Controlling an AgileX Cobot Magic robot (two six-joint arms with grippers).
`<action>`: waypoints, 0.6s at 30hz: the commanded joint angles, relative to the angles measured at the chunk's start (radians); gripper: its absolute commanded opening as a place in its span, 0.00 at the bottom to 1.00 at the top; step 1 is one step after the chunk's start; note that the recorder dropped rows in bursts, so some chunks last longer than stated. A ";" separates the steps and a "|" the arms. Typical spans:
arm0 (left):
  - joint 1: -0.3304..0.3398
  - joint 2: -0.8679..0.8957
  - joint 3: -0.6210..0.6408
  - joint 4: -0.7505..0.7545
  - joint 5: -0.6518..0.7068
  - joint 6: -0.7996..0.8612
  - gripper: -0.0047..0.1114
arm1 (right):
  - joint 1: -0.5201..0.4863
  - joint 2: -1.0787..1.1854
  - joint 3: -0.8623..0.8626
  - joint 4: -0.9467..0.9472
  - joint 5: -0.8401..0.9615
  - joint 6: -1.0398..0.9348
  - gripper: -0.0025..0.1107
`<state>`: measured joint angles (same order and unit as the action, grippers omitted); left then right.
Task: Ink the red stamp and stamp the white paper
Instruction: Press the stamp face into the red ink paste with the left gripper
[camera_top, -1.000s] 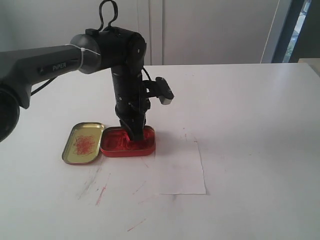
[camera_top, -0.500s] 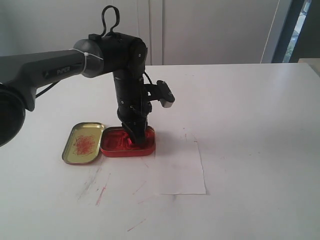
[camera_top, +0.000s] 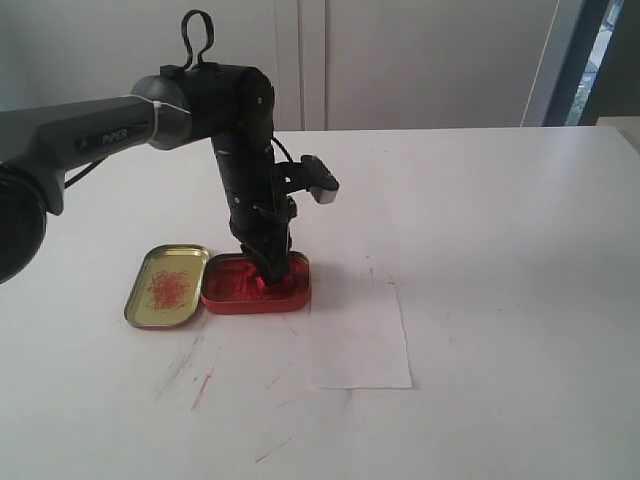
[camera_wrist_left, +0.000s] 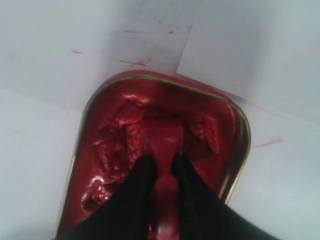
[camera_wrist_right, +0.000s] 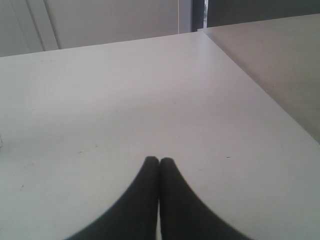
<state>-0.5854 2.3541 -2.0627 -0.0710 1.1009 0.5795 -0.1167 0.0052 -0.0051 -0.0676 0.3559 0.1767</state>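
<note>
The left end effector grips the stamp by its handle, between both fingers. The base of the stamp sits down in the red paste of the tin. The tin stands on the left half of the tabletop. The paper lies just beside its right end, toward the near edge. The right end effector is closed on nothing.

Exterior view: raised, facing across the table to the wall. Left wrist view: close above the tin, shared with exterior. Right wrist view: low over table.
</note>
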 joint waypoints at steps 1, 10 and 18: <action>0.004 0.079 0.026 0.009 -0.055 0.001 0.04 | -0.004 -0.005 0.005 -0.010 -0.015 0.007 0.02; 0.020 0.081 0.026 0.021 -0.080 0.014 0.04 | -0.004 -0.005 0.005 -0.010 -0.015 0.007 0.02; 0.033 0.081 0.028 0.007 -0.108 -0.003 0.04 | -0.004 -0.005 0.005 -0.010 -0.015 0.007 0.02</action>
<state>-0.5580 2.3624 -2.0634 -0.1094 1.0934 0.5878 -0.1167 0.0052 -0.0051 -0.0692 0.3559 0.1786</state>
